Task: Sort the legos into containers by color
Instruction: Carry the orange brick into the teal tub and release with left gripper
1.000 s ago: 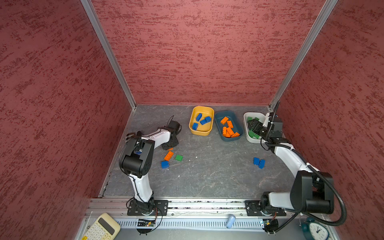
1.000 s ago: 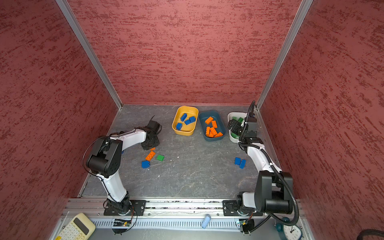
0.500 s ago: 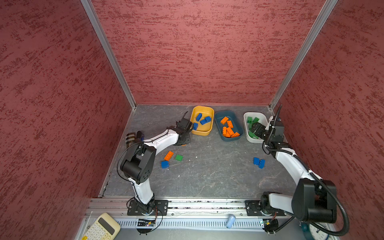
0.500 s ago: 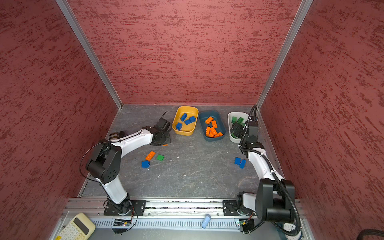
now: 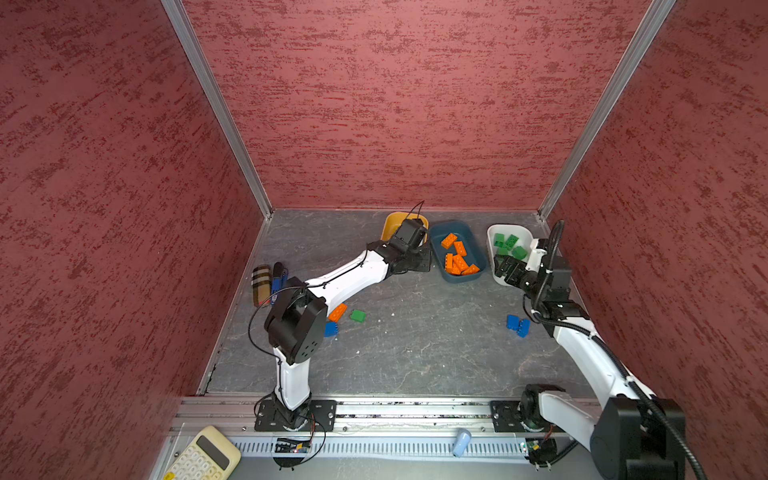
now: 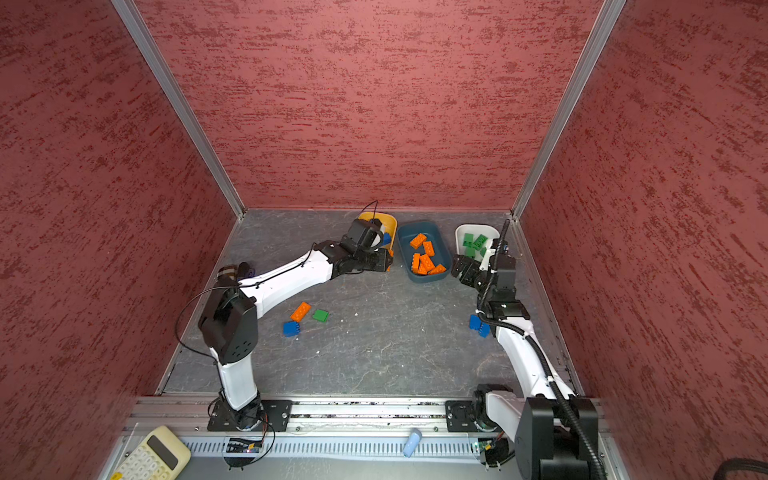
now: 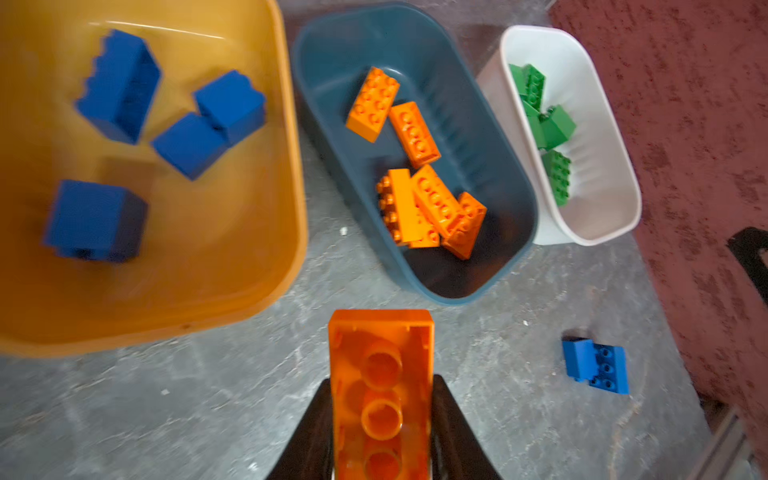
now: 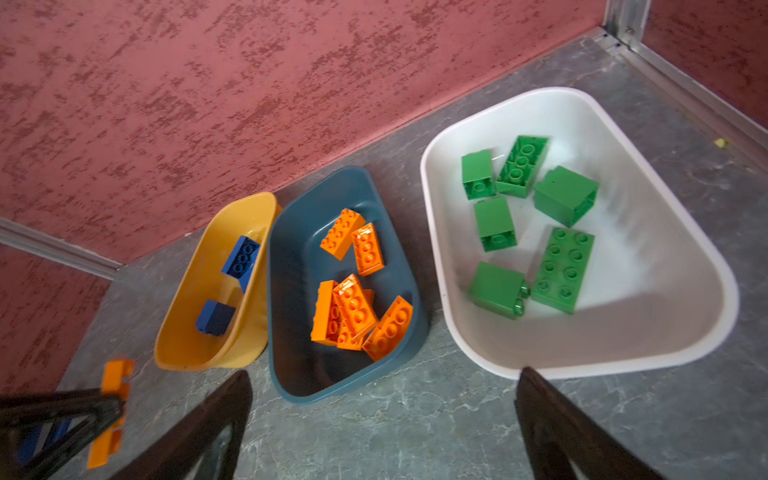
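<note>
Your left gripper [image 7: 381,399] clamps an orange lego [image 7: 380,353] near the teal container [image 7: 340,45]; your right gripper [image 8: 384,378] stands wide before the white container [image 8: 644,291] of green legos [image 8: 563,270]; blue legos [image 7: 95,220] lie in the yellow container [image 7: 232,257].

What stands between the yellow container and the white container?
The dark teal container, holding orange legos, stands between the yellow container and the white container; the left wrist view shows it clearly.

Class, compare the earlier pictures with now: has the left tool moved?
Yes. The left tool, gripping an orange brick, has swung right in both top views, ending at the yellow tub's near end.
</note>
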